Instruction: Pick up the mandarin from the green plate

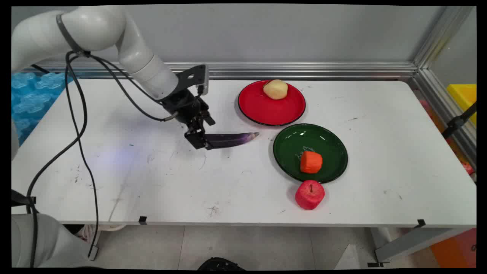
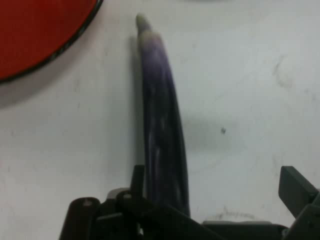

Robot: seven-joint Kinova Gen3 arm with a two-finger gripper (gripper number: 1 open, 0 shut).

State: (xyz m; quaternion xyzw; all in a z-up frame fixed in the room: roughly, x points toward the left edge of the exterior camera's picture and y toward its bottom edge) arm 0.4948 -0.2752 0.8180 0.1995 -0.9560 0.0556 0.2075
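The hand (image 1: pixel 201 141) hovers above the desk (image 1: pixel 152 182) at the purple eggplant's (image 1: pixel 232 139) fat end; can't tell if it's gripping. Eggplant lies flat, near the red plate (image 1: pixel 266 112) w/ nothing lifted.

The scene is lit evenly and brightly from above. Soft, short shadows are cast on the table (image 1: pixel 243 182) beneath the arm and beside the eggplant (image 1: pixel 232 139). Glare is seen as pale streaks on the green plate (image 1: pixel 331 146), and a faint sheen is carried by the red plate (image 1: pixel 258 110). In the hand view the eggplant (image 2: pixel 160 125) is rendered soft and slightly blurred, with a dim shadow along its left side.
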